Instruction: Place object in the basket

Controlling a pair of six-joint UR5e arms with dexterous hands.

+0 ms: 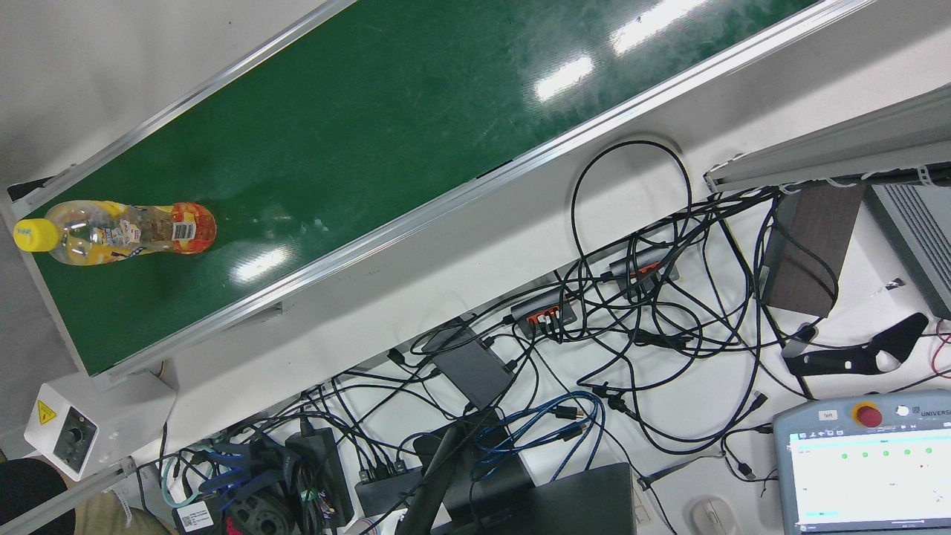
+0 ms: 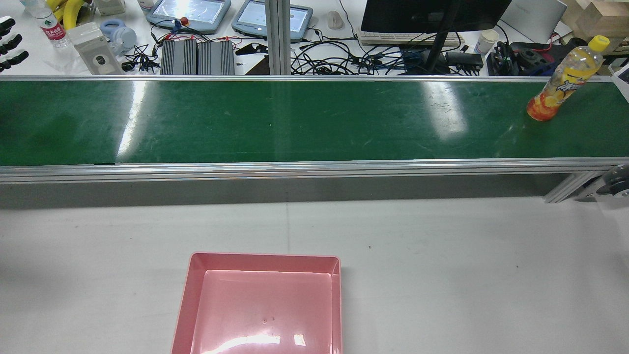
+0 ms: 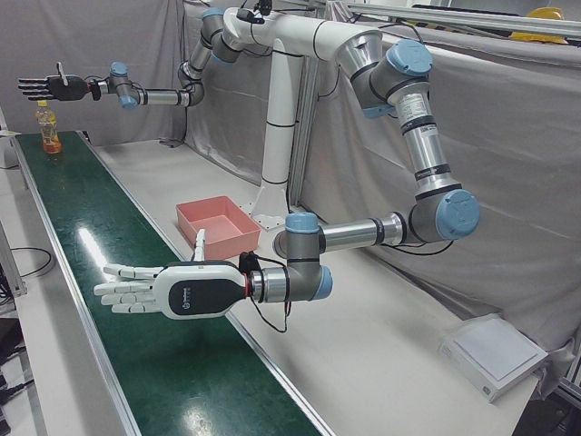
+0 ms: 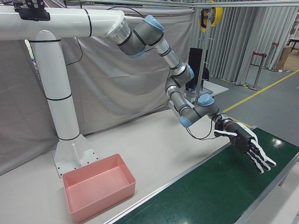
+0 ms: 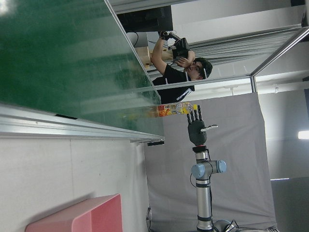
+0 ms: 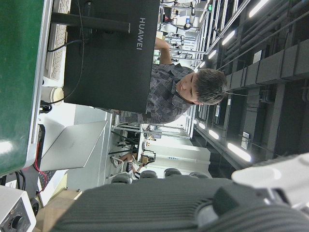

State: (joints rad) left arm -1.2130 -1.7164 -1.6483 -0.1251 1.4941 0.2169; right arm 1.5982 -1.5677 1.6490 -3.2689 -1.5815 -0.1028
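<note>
Fingers (image 3: 113, 289) of the left hand (image 3: 172, 290) and right hand (image 4: 250, 148) spread wide, holding nothing. Bottle (image 2: 563, 81) stands upright at the belt's (image 2: 295, 120) far right end; pink basket (image 2: 260, 305) sits by the worktop's (image 2: 442, 270) near edge.

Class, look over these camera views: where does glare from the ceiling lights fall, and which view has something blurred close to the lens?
Rear view: two bright streaks of glare cross the green conveyor belt, and a small highlight sits on the pink basket floor. Front view: white patches shine on the belt near the orange drink bottle. Right hand view: the right hand fills the bottom edge, blurred.
</note>
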